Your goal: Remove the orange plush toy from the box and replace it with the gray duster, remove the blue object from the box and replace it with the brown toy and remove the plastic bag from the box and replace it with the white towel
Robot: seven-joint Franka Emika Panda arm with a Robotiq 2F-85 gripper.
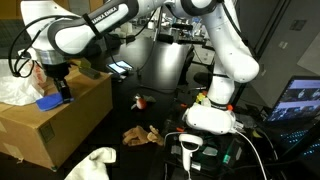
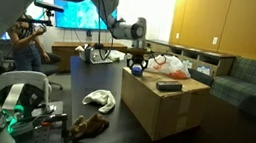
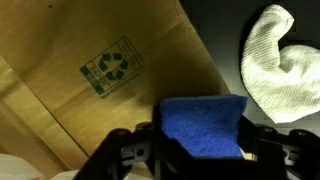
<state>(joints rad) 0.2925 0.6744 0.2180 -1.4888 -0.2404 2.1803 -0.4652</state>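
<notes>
In the wrist view, the blue object (image 3: pixel 203 120) fills the gap between the two dark fingers of my gripper (image 3: pixel 203 140), which is closing on it. In both exterior views the gripper (image 1: pixel 62 90) (image 2: pixel 137 65) hangs at the edge of the cardboard box (image 1: pixel 60 125) (image 2: pixel 168 112), with the blue object (image 1: pixel 48 102) under it. The white plastic bag (image 1: pixel 15 90) (image 2: pixel 175 64) sits on the box. A slim dark gray duster (image 2: pixel 169 85) lies on the box. The orange plush toy (image 1: pixel 140 101), the brown toy (image 1: pixel 140 135) (image 2: pixel 85 126) and the white towel (image 1: pixel 95 160) (image 2: pixel 99 100) (image 3: pixel 280 60) lie on the dark table.
The robot's white base (image 1: pixel 210 118) stands on the table beside cables and a bright screen (image 1: pixel 298 100). A person (image 2: pixel 21 41) stands at the back near a large display (image 2: pixel 80 14). A sofa (image 2: pixel 252 84) runs along the wall.
</notes>
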